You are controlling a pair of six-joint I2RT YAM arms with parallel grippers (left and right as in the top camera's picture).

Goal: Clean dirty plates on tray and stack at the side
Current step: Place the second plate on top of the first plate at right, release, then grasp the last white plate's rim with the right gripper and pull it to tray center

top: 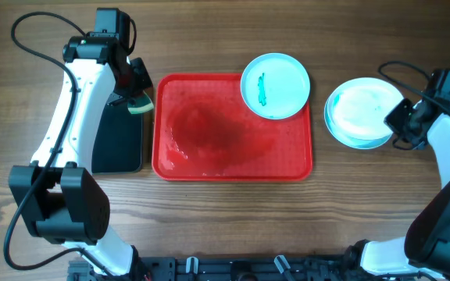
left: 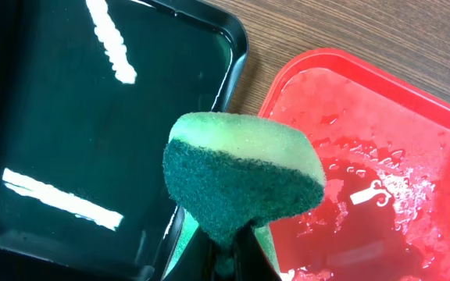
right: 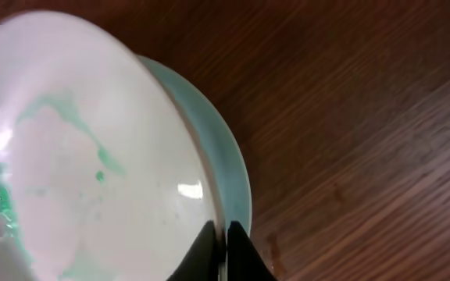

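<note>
Red plastic, rectangular and round-cornered, the tray (top: 209, 168) lies mid-desk (top: 225, 234) in the overhead view, its long axis running left to right. A round pale turquoise plate (top: 280, 82) sits on its far right corner and overhangs the rim; its teal smear (top: 262, 88) runs near to far. A plate rests on the desk just right of the tray, with the right gripper (top: 398, 119) holding another above it.

From the left wrist, the left gripper (left: 229, 250) has its fingers clamped on a green sponge (left: 241, 183) above the edge of a small black tray (left: 92, 117); the red tray looks wet.

From the right wrist, the fingers (right: 248, 257) are almost together, pinching the rim of the whitish, green-streaked upper plate (right: 92, 156), which is held above the turquoise lower plate (right: 229, 164).
</note>
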